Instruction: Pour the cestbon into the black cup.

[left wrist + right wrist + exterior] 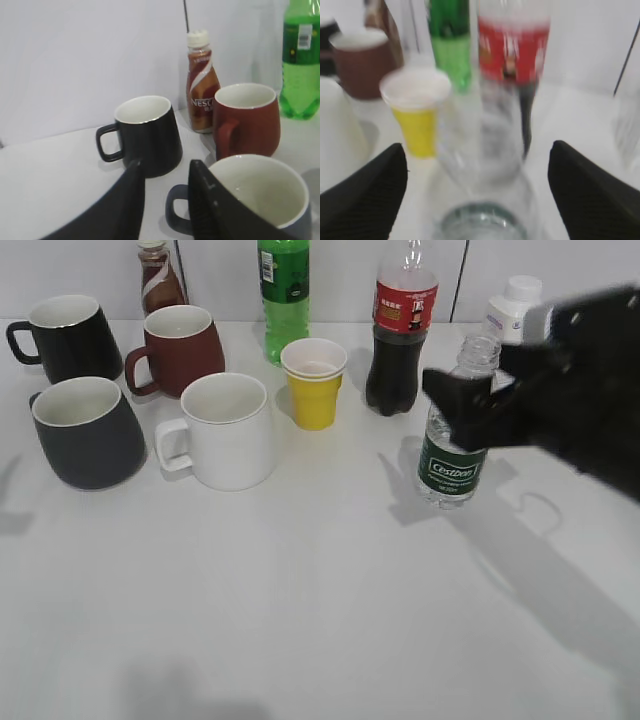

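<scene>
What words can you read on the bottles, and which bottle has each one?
"Cestbon": white letters on the dark green label of the clear water bottle.
"NES": start of a cut-off word on the brown coffee bottle.
Red label on the cola bottle: print too small to read.
Label on the green soda bottle: too small to read.
White bottle behind the right gripper: no readable text.

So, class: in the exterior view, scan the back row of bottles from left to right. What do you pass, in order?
Brown coffee bottle → green soda bottle → red-labelled cola bottle → white-capped bottle, partly behind the right gripper.
</scene>
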You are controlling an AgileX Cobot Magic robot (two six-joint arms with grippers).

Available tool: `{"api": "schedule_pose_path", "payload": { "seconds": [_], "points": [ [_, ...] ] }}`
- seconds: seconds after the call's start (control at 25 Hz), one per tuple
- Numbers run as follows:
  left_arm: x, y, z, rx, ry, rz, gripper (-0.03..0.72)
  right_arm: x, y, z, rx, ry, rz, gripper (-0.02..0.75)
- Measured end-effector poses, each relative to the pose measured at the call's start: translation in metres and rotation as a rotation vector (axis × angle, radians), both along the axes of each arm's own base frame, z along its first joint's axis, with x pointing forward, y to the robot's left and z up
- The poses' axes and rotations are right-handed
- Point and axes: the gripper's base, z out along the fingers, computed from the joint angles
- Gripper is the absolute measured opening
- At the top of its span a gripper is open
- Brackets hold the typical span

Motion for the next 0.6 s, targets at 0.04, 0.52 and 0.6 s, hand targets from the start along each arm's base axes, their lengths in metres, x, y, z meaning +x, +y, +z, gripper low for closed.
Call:
{"api": "schedule_pose_path", "payload": {
  "seconds": [0.04, 0.52, 0.6],
  "points": [
    [-0.006, 0.001, 0.006, -0.009, 0.008, 0.011, 0.232, -0.004, -0.001, 0.014, -0.003, -0.016, 0.011, 0.669],
    [-0.128, 0.009, 0.131, -0.102, 0.176, 0.169, 0.515, -0.115, -0.05, 0.147, -0.139, 0.035, 0.024, 0.657],
    [-0.147, 0.009, 0.134, -0.117, 0.22, 0.158, 0.583, -0.137, -0.062, 0.145, -0.168, 0.129, 0.016, 0.651]
  ]
}}
